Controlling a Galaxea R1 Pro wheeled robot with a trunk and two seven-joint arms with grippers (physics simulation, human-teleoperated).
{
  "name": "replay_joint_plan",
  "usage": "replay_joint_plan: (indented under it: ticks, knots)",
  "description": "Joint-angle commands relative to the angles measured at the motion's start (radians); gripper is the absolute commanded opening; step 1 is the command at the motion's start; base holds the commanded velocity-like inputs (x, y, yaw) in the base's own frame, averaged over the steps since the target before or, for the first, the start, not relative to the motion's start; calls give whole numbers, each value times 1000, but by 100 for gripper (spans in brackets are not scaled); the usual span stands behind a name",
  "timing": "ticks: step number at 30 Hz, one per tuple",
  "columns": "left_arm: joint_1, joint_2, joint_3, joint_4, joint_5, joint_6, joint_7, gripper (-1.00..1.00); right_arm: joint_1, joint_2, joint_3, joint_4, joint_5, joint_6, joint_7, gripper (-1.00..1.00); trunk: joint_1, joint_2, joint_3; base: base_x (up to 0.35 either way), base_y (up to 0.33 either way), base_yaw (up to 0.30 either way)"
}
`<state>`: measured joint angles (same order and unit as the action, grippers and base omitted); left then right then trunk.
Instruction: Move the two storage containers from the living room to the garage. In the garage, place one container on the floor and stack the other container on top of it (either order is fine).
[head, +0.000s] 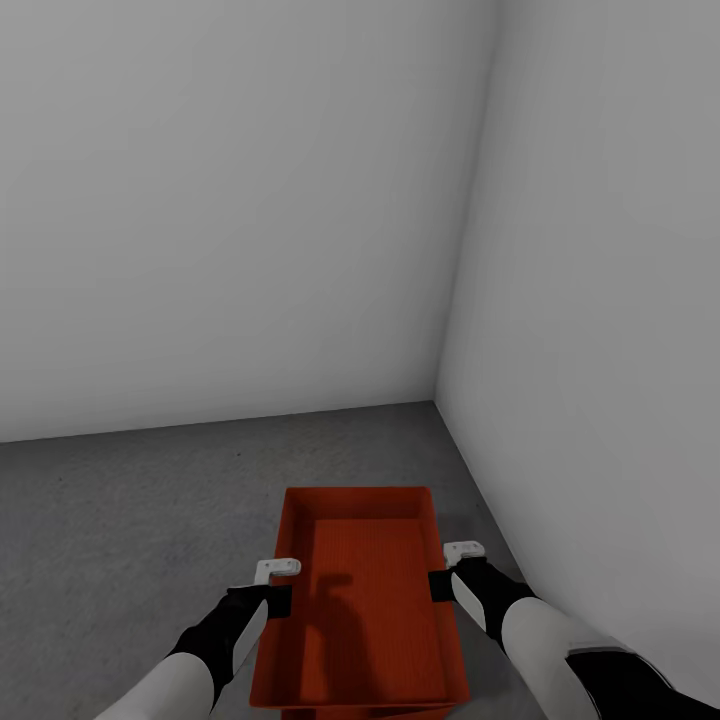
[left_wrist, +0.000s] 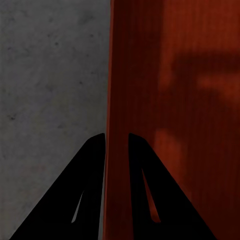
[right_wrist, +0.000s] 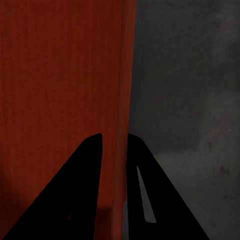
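Red-orange plastic, a bin (head: 365, 600), sits low in the head view, near the robot and midway across, open top up, its ribbed bottom bare but for the arms' shadow. At its near edge a second red-orange strip (head: 400, 712) peeks out beneath it; whether that is the other bin I cannot tell.

The left gripper (head: 272, 590) pinches the bin's left long wall, the right gripper (head: 447, 578) the right long wall — each with one finger inside and one outside. In the left wrist view the gripper (left_wrist: 116, 137) has its black jaws closed on the thin wall edge, bin (left_wrist: 175, 100) to one side, floor (left_wrist: 50, 90) to the other. The right wrist view mirrors it: the gripper (right_wrist: 114, 137) is clamped on the rim, with red bin (right_wrist: 60, 75) and grey floor (right_wrist: 185, 100) on either side.

The floor (head: 130, 520) is dark grey concrete, rough and speckled, running to a corner at far right. Two plain white walls meet there — the far wall (head: 230, 200) and the right wall (head: 610, 300), both bare and smooth.
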<state>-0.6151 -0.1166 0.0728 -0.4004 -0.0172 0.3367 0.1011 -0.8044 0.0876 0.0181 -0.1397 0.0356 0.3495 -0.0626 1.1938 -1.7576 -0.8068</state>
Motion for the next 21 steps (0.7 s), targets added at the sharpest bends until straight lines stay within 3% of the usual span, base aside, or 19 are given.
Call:
replay_joint_plan:
  ticks: [1,21]
  knots:
    - [1,12,-16,2,28,15,-7,-100,-1,0,60,-5,-20,5,4,-100,0,0,-1,0,0,0]
    - [0,11,-18,2,29,15,-7,-100,-1,0,59,-5,-20,5,4,-100,0,0,-1,0,0,0]
